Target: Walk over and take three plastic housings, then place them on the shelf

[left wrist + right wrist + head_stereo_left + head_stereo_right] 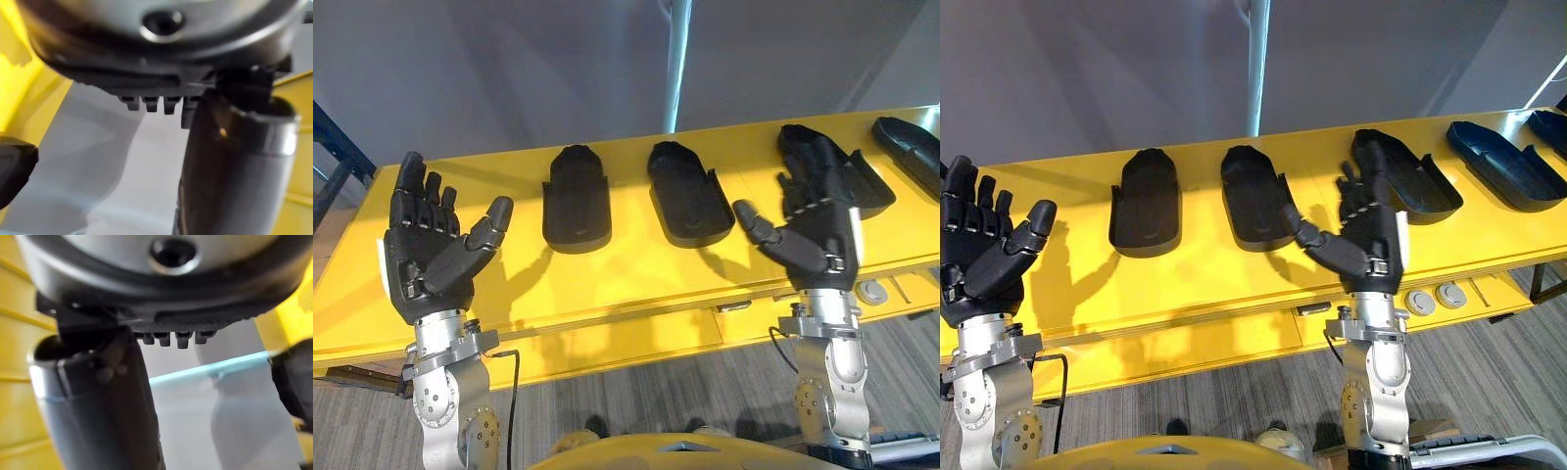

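Several black plastic housings lie in a row on the yellow table (636,284): one at centre left (576,199), one at centre (689,193), one at the right (832,168), and a dark blue one (1503,162) further right. My left hand (429,250) is raised over the table's left part, open, palm facing inward, holding nothing. My right hand (815,240) is raised just in front of the right housing, open, with its fingers overlapping that housing's near end. They do not touch it.
A grey wall rises behind the table, with a pale vertical post (678,64) at centre. Two round fittings (1435,297) sit on the table's front edge at the right. A blue frame (337,147) stands at the far left.
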### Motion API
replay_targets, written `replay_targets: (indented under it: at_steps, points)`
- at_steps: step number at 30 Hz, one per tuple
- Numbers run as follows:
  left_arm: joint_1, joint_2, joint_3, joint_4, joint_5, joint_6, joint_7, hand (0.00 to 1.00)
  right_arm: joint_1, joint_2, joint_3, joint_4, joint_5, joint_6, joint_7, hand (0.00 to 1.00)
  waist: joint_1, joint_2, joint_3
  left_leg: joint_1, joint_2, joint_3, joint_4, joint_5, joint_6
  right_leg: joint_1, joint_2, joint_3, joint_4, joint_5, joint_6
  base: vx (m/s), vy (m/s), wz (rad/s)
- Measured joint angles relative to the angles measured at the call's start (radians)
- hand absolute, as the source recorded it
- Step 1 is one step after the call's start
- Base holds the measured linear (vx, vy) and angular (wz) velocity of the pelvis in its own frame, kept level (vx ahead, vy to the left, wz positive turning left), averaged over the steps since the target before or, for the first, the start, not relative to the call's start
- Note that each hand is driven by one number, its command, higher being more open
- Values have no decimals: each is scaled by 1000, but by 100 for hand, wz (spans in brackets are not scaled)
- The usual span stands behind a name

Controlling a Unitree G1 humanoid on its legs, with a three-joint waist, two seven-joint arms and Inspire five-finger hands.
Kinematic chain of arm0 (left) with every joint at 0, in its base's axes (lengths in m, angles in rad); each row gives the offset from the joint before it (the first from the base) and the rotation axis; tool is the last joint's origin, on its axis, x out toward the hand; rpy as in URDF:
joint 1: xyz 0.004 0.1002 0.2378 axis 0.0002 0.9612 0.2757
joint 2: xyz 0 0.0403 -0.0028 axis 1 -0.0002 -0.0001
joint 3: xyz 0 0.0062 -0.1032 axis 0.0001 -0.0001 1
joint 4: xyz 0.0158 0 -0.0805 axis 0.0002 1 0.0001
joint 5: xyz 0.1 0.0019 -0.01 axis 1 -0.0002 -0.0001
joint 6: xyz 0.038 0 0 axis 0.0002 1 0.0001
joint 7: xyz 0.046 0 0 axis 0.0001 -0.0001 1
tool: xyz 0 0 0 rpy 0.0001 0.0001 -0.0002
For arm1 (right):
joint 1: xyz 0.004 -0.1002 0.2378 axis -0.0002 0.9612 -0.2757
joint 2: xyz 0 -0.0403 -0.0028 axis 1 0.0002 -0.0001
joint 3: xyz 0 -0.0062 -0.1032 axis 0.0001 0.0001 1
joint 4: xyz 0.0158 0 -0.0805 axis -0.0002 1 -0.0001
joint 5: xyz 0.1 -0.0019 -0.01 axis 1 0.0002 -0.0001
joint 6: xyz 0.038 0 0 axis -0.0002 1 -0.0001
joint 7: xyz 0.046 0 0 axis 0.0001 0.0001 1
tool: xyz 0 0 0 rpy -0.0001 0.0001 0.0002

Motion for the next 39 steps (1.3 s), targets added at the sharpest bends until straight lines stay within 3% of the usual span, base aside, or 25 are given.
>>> replay_targets:
  at_steps: [1,5,11,17,21,28,35,39]
  points:
    - [0,1,4,0,0,0,0,100,4,-26,-4,2,51,32,82,100,-1,-5,3,-4,1,0,9,-5,-1,0,0,0,-2,0,0,42,1,-3]
    - [0,1,26,7,-2,-1,-4,100,66,-85,-79,15,162,95,253,100,-2,-7,4,2,3,11,16,-11,-3,0,0,2,-2,0,0,67,7,-5]
    - [14,1,39,14,-2,-19,-27,100,186,-91,-226,20,244,175,391,100,-27,-12,4,15,12,55,36,-40,-10,2,5,39,-5,0,0,17,13,-21]
    - [18,1,39,74,-1,-20,-33,100,310,-95,-254,53,248,243,554,100,-59,-16,1,28,32,91,47,-51,-21,-2,20,70,-8,0,0,2,-18,-19]
    - [19,9,36,77,0,-20,-30,100,364,-100,-249,129,248,291,658,100,-58,-22,-8,27,41,108,48,-52,-25,-14,30,84,-8,0,-1,3,-22,-14]
    - [21,52,5,108,37,-20,-19,100,380,-136,-166,167,253,294,721,100,-55,-28,-22,28,42,111,49,-53,-27,-15,30,85,-7,0,-1,5,-5,-1]
    - [19,92,-35,109,37,-20,12,100,282,-190,-4,169,269,263,706,100,-46,-31,-31,5,41,103,50,-51,-25,-35,30,80,-5,0,-1,5,-5,2]
    - [16,92,-36,109,37,-20,22,100,216,-201,5,169,273,261,665,100,-36,-31,-31,-13,41,84,63,-51,-24,-39,27,62,-6,1,-1,14,-9,13]
